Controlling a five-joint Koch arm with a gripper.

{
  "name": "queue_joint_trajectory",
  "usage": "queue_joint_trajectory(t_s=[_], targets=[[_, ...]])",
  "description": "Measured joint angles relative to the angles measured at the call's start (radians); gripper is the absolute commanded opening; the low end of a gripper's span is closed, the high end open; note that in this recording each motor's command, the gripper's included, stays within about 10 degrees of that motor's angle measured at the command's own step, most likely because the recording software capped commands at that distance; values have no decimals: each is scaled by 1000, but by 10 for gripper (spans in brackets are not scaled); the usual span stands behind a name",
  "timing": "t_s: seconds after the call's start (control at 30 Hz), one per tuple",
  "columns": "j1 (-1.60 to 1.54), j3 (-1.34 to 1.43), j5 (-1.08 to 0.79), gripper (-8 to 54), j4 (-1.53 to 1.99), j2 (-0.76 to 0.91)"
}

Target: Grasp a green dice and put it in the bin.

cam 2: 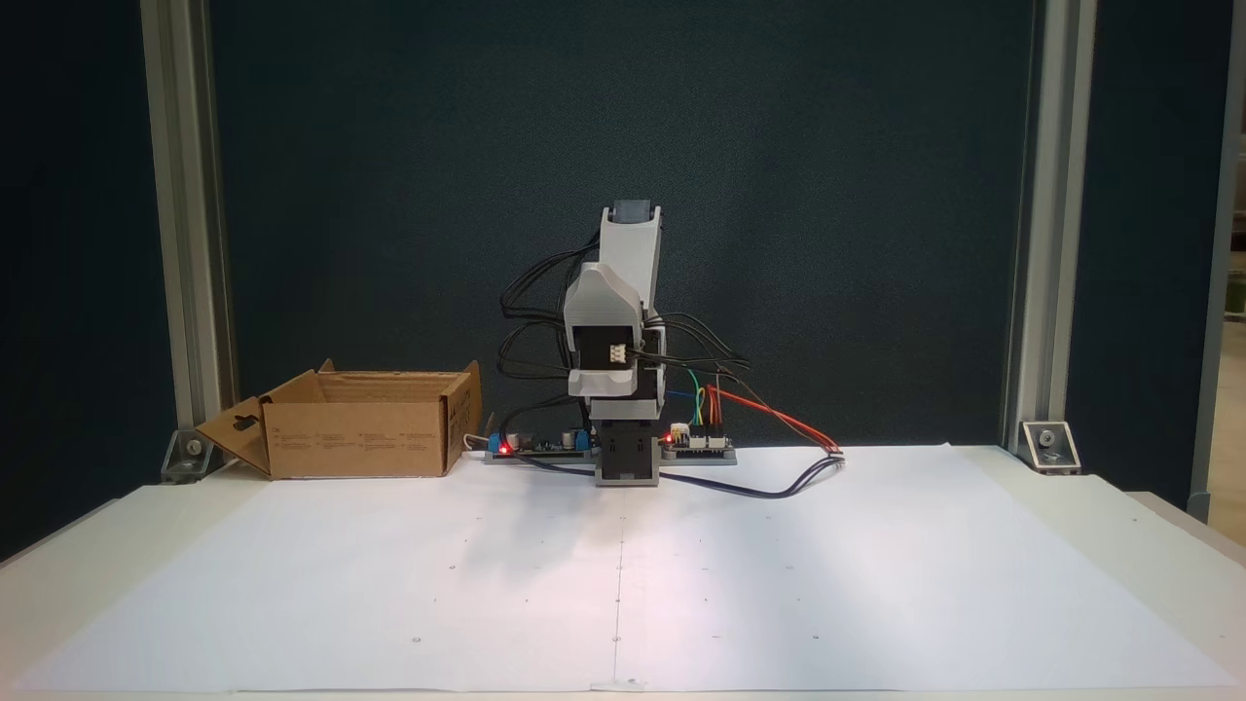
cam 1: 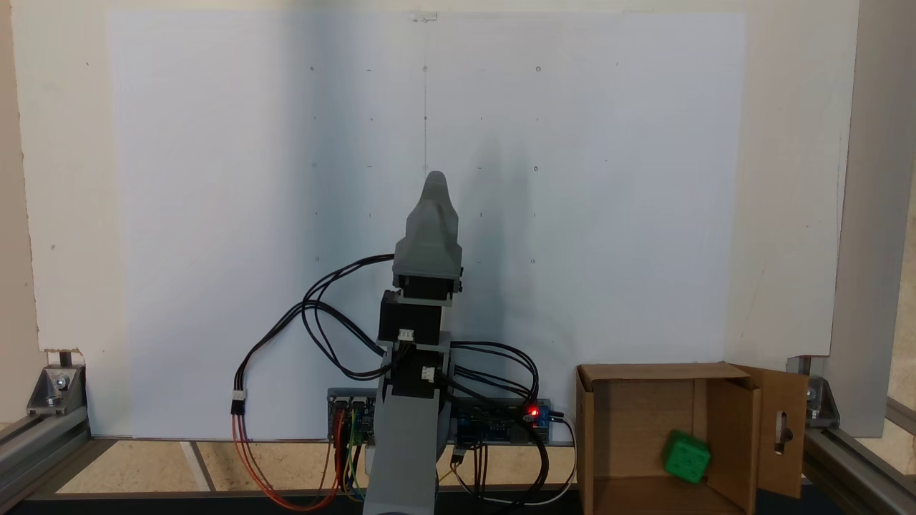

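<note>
Lying inside the bin at the tabletop's back edge, the green dice leans against a wall; whether the folded arm's pincer is parted cannot be told.

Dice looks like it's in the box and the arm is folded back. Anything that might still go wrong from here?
Little, I think. The green dice lies inside the bin, tilted against its inner wall, so it may yet settle flat. The bin stands close beside the arm's base and its black cables; a wide swing might nudge it. The gripper points up with one tip showing, so its state is unclear.
</note>
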Motion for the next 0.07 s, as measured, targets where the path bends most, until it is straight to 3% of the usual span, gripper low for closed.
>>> queue_joint_trajectory(t_s=[0.07], targets=[[0,0,0,445,0,0]])
